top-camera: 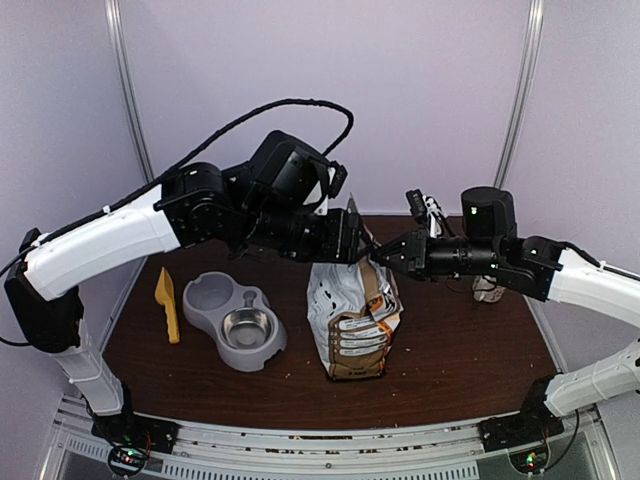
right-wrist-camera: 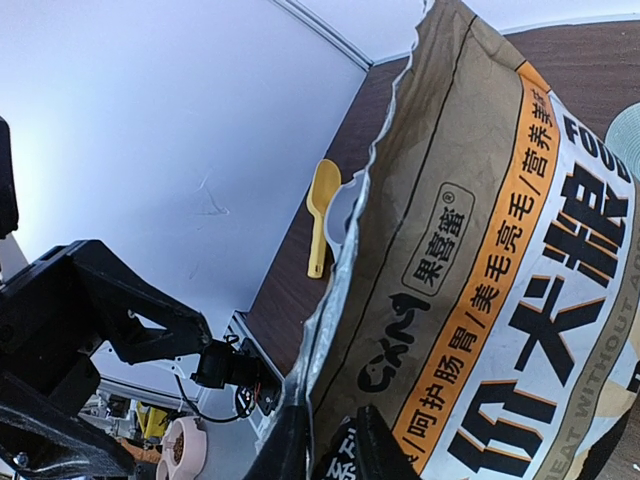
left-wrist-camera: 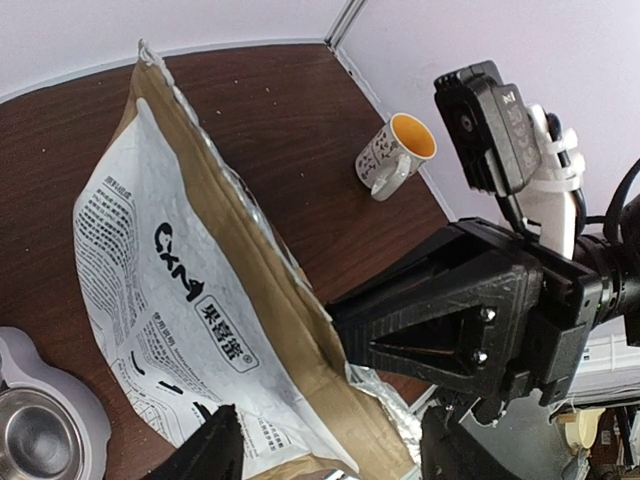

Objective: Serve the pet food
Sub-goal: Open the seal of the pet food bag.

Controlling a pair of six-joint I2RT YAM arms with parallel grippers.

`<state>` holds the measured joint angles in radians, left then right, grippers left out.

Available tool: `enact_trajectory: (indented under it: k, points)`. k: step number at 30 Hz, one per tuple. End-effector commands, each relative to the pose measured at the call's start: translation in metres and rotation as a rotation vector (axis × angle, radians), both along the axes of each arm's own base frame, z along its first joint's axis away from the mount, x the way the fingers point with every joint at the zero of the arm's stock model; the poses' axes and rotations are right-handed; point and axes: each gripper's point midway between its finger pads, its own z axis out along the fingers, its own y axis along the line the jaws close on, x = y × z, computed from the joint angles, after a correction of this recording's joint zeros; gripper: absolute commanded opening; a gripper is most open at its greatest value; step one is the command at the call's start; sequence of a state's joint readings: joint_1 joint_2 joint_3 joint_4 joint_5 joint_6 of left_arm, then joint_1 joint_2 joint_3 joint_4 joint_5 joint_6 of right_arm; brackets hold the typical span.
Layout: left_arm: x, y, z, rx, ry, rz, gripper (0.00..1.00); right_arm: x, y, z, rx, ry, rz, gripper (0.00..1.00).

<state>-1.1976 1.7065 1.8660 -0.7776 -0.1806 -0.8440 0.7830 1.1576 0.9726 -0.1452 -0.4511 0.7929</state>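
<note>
The silver-white printed pet food bag point(top-camera: 352, 315) with orange-brown trim stands upright mid-table. No kibble shows; it is hidden inside the bag. My right gripper point(top-camera: 376, 256) is at the bag's top right corner. In the right wrist view the gripper point(right-wrist-camera: 335, 445) is shut on the bag's foil top edge point(right-wrist-camera: 345, 260). My left gripper point(top-camera: 350, 238) hovers at the bag's top from the left. In the left wrist view it point(left-wrist-camera: 335, 450) is open, its fingers point(left-wrist-camera: 215, 445) wide apart, with the bag's top edge point(left-wrist-camera: 250, 230) between them and not touching.
A grey double pet bowl point(top-camera: 212, 293) with a steel insert point(top-camera: 246, 328) sits left of the bag. A yellow scoop point(top-camera: 167, 302) lies further left. A mug with an orange inside point(left-wrist-camera: 395, 155) stands at the far right, behind the right arm.
</note>
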Motion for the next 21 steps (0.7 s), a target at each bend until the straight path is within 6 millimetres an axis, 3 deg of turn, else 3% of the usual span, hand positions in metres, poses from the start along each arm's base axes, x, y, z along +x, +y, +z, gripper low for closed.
enact_trajectory:
  k: [1,9,21]
  points:
    - [-0.001,0.006,0.017,-0.046,-0.032,0.014,0.63,0.001,0.005,-0.001,0.025,-0.001,0.021,0.17]
    - [0.003,0.015,0.017,-0.051,-0.025,0.056,0.63,-0.004,0.014,0.004,0.081,0.011,0.069,0.00]
    - [0.004,0.013,0.005,-0.072,0.032,0.046,0.67,-0.014,0.035,0.014,0.175,0.027,0.154,0.00]
